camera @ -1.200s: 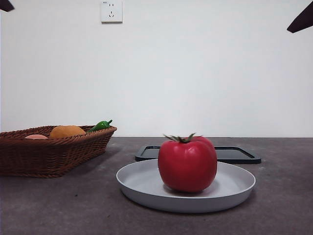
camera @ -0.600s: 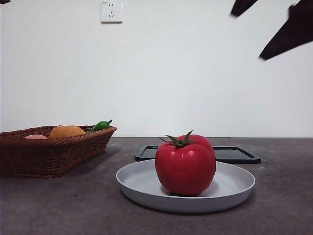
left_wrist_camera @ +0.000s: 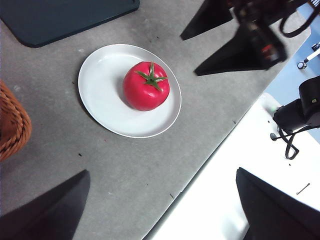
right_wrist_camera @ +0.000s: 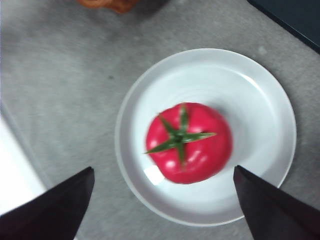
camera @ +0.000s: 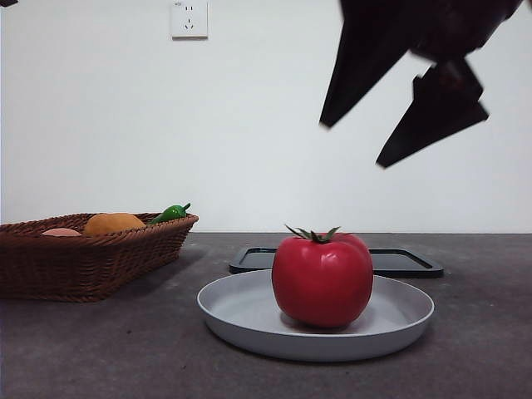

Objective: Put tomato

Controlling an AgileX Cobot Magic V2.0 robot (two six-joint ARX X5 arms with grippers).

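Right gripper [camera: 353,141] spread wide, holding nothing, hanging above the tomato [camera: 322,278], upper body cut off at 1 o'clock in front view; left gripper [left_wrist_camera: 160,202] also spread, empty, high off the table. One tomato upright on one grey plate [camera: 241,312]. One dark tray [camera: 407,263] behind plate. One basket [camera: 83,262] at 9 o'clock, contents half hidden: orange fruit [camera: 114,223], green pepper [camera: 170,214]

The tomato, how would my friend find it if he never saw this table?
Look at the white plate in the middle of the grey table. The tomato sits on it, red and shiny with a spiky green top, the only thing there.
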